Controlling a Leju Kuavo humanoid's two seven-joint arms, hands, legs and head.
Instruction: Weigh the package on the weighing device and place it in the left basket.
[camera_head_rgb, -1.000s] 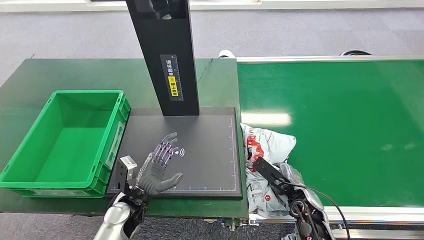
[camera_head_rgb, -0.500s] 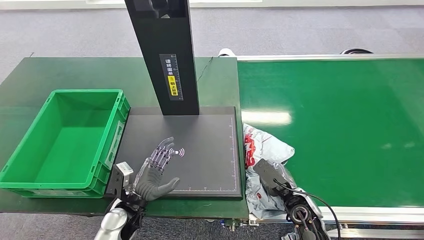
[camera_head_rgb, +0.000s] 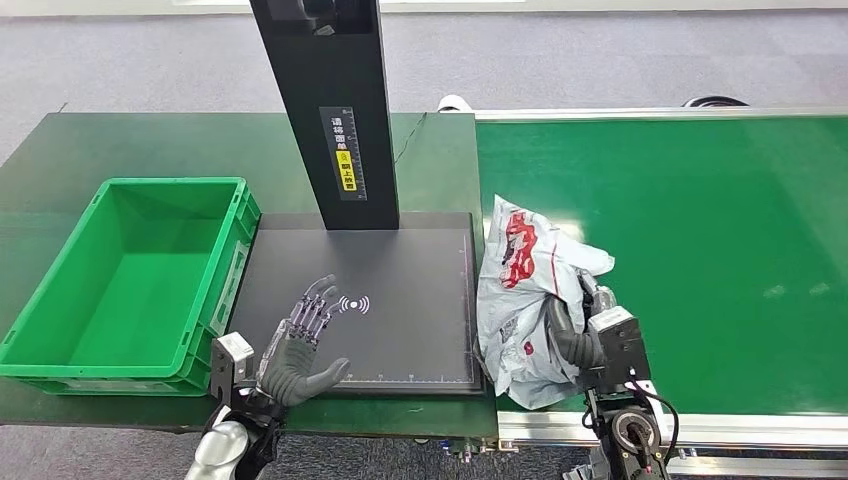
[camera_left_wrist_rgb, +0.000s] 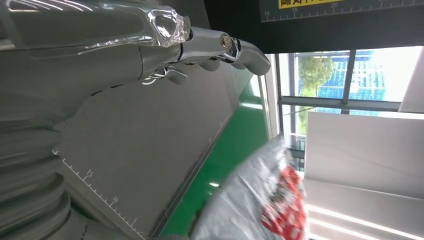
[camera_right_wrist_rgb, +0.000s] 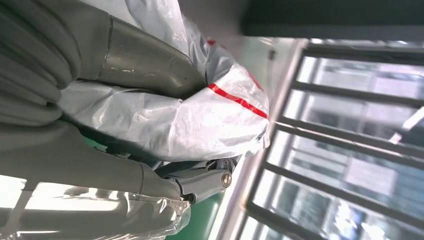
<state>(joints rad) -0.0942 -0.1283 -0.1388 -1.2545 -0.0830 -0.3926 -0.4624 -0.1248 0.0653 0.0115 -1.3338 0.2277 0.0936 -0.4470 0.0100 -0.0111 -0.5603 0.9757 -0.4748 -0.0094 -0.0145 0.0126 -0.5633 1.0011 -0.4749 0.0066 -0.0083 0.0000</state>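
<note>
Green conveyor (camera_head_rgb: 700, 250) | package (camera_head_rgb: 525, 290) long axis near-far | right robot hand (camera_head_rgb: 575, 335) grips it

Head view high, looking down; wrist views close, turned; all share package (camera_head_rgb: 530, 300)

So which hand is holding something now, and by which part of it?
The right hand grips the package by its crumpled right side. The left hand holds nothing, its fingers spread.
</note>
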